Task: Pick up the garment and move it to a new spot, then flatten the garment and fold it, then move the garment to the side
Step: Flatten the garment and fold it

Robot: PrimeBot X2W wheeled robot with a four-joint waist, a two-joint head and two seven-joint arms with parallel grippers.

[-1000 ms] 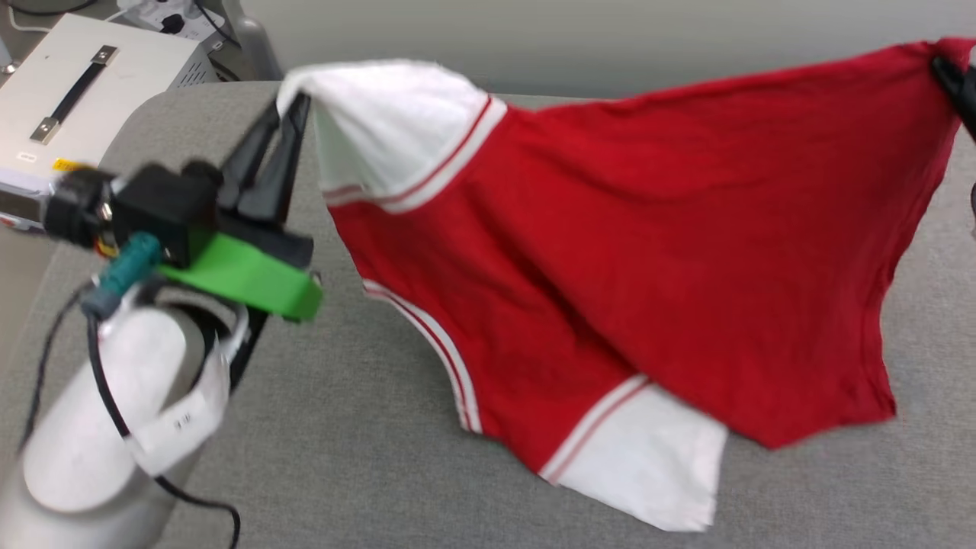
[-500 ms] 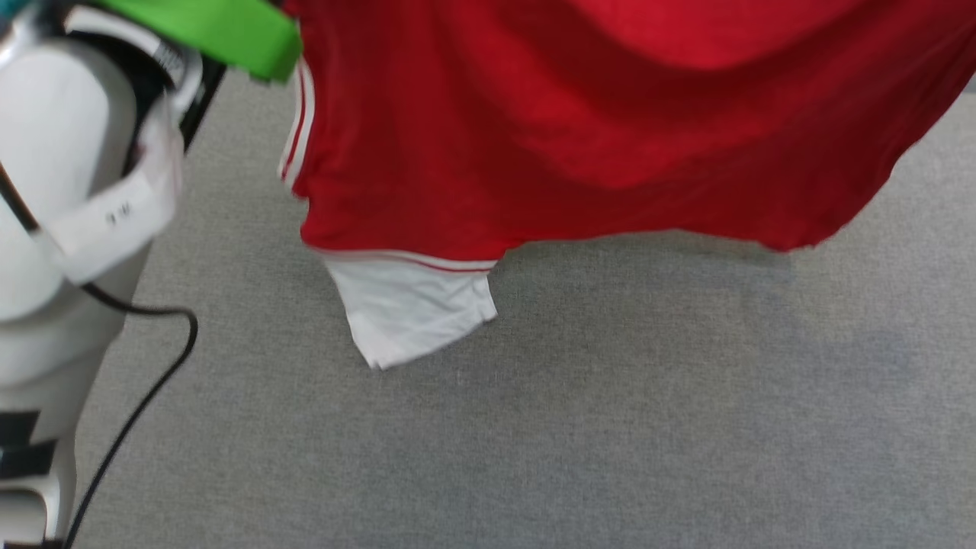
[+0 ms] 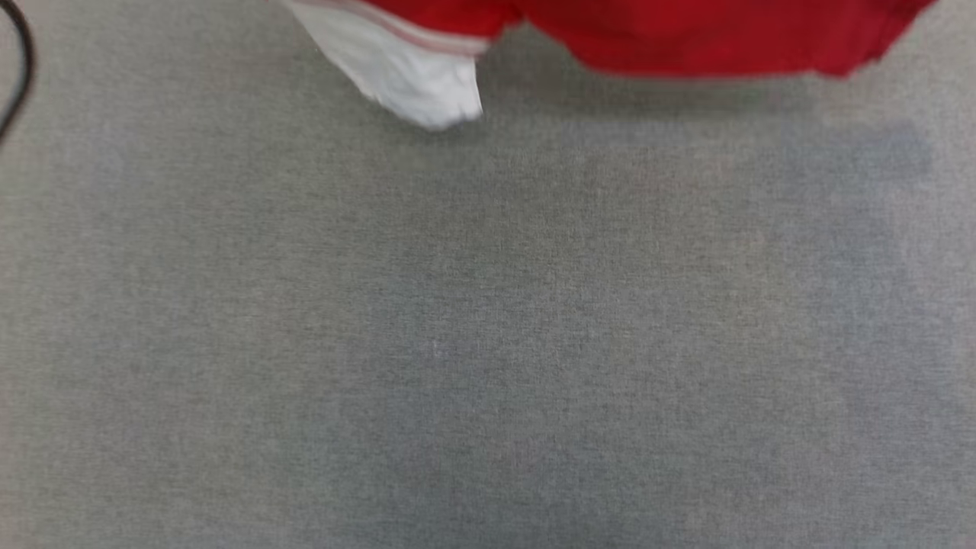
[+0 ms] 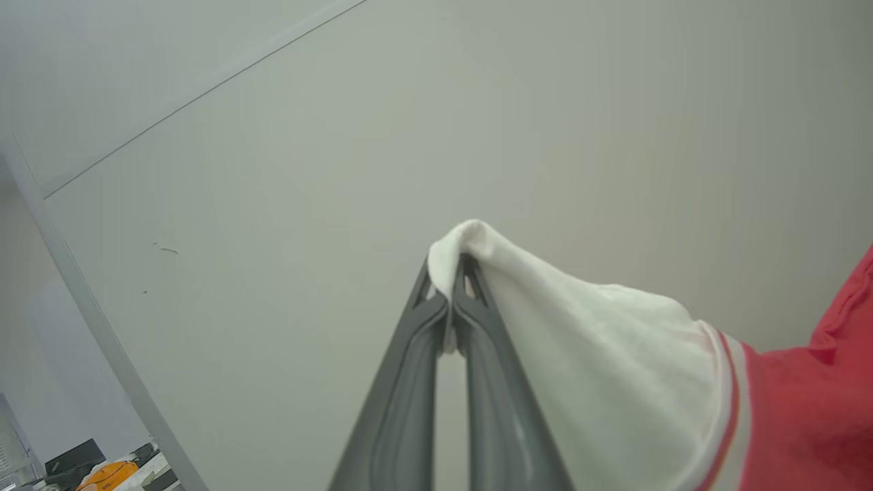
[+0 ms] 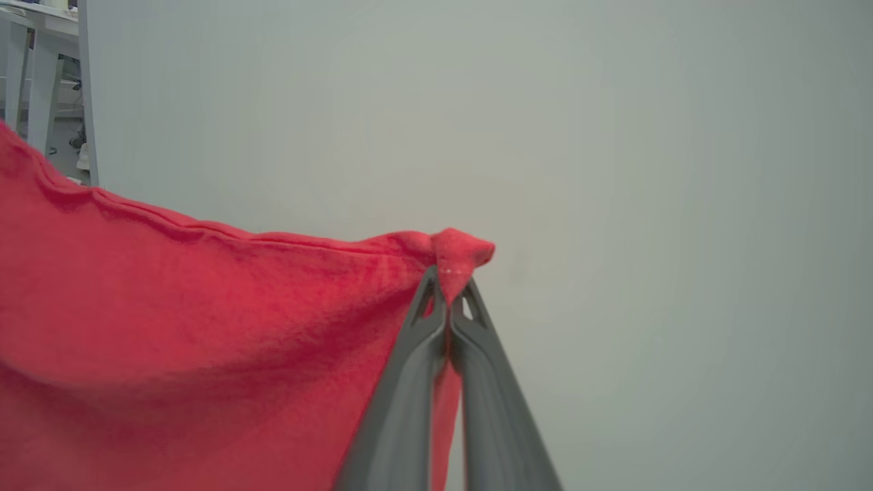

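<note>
Observer: Status on the hands, and where is the garment?

Operator: Both are closed right down on cloth. My left hand (image 4: pixel 450 273) nips the tip of the held sleeve (image 4: pixel 580 341), white, at centre frame of its wrist view. My right hand (image 5: pixel 447 286) nips a red corner at centre frame of its own. The garment (image 3: pixel 686 38) hangs spread between them. In the head view I catch its lower edge along the top of the frame, with the loose sleeve (image 3: pixel 412 84) dangling at upper left of centre over the grey table (image 3: pixel 488 320). Whether that sleeve touches the table, I cannot tell.

Observer: What worries you?

Operator: Each grip is a small pinch at the fingertips. I judge that a sharp pull apart or a quick swing could slide a corner free, and the shirt would drop in a heap. If I lower it unevenly, the loose sleeve could tuck under the body and leave a crease to flatten out. A dark cable (image 3: pixel 19 69) sits at the far upper left of the head view, and cloth dragged that way might catch it.

Observer: Containers?

Operator: None I can make out. The clutter at the lower left of the left wrist view is too small to tell.
</note>
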